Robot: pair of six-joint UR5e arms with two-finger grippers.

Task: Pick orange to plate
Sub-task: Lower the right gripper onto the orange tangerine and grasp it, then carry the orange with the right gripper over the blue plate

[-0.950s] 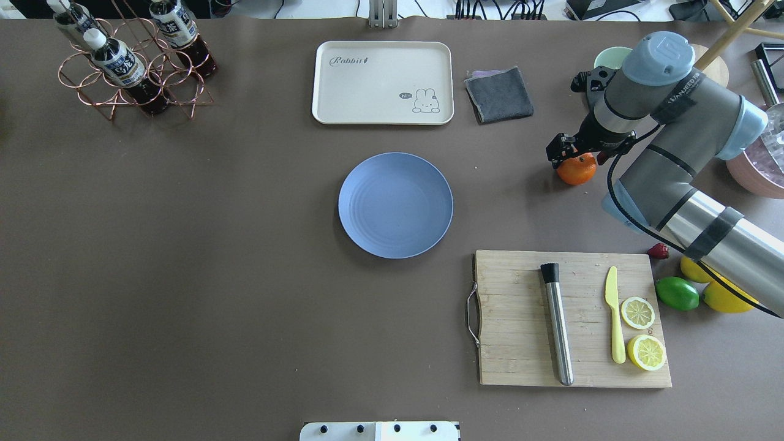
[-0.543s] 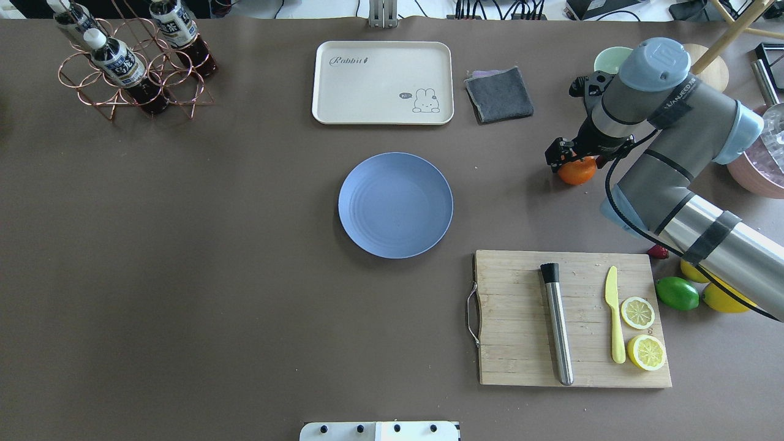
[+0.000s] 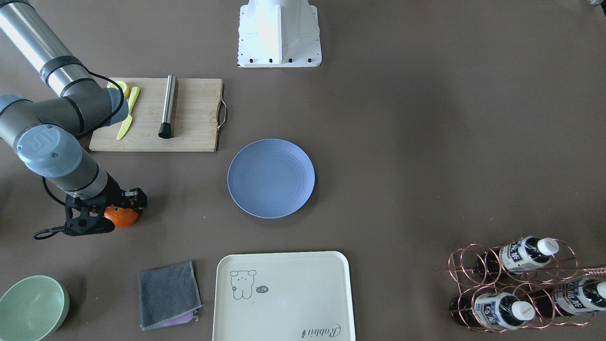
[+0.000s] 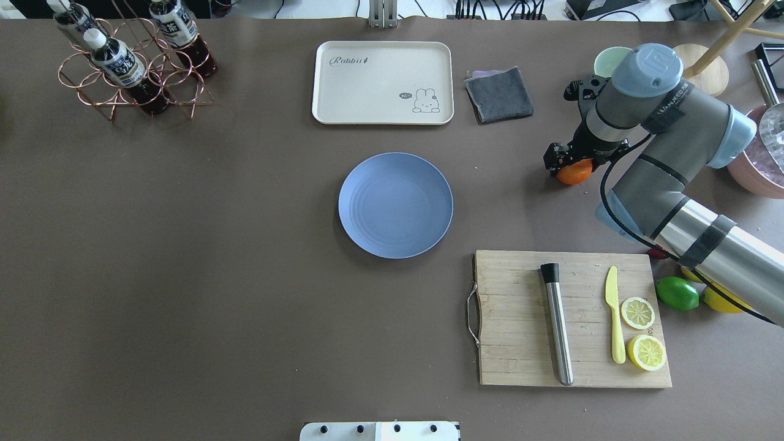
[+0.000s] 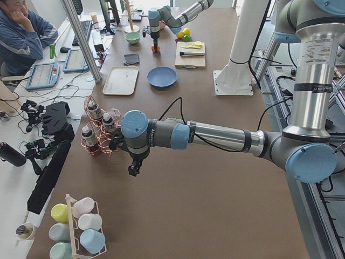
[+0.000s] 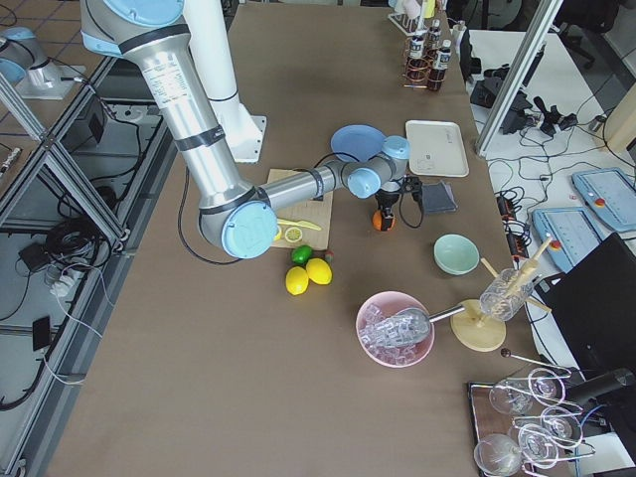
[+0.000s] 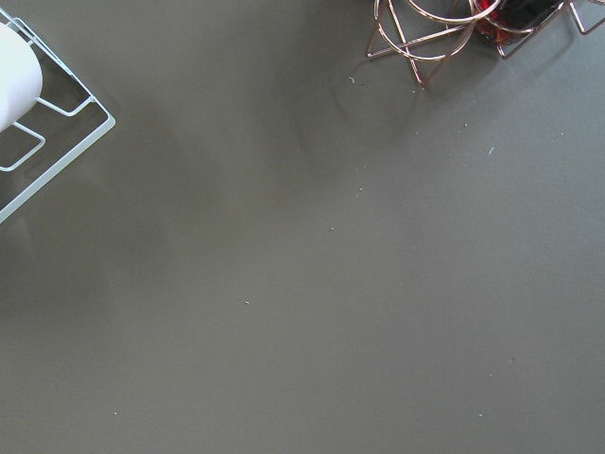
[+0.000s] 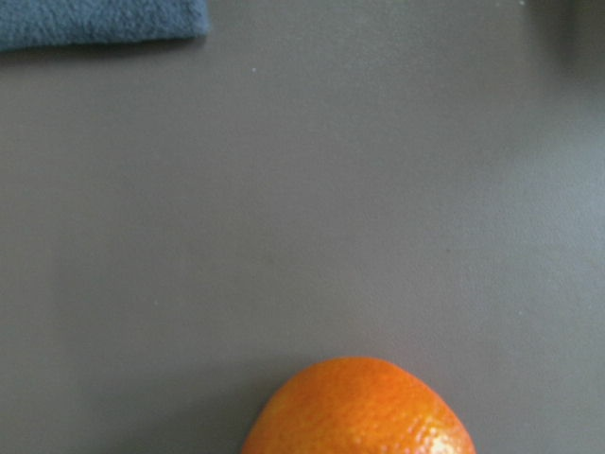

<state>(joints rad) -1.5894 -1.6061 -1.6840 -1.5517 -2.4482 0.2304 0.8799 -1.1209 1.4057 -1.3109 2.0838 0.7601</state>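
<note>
The orange [image 4: 574,175] lies on the table at the right, well to the right of the blue-lavender plate [image 4: 395,205]. My right gripper [image 4: 568,163] hangs directly over the orange, covers its top, and appears open with black fingers on either side of the fruit. The facing view shows the orange [image 3: 123,217] peeking out under the right gripper [image 3: 118,209], with the plate [image 3: 271,178] bare. In the right wrist view the orange [image 8: 359,409] fills the bottom edge and no fingers show. My left gripper [image 5: 132,168] hangs near the bottle rack; whether it is open or shut I cannot tell.
A grey cloth [image 4: 499,94] and a cream tray [image 4: 383,82] lie beyond the plate. The pale green bowl [image 4: 606,58] sits behind the right arm. A cutting board [image 4: 572,318] carries a metal rod, yellow knife and lemon slices, with a lime [image 4: 677,293] beside it. The bottle rack [image 4: 128,61] stands far left.
My right arm has shifted slightly left and nearer and come down over the orange, which now shows less from above. The orange and plate have stayed put.
</note>
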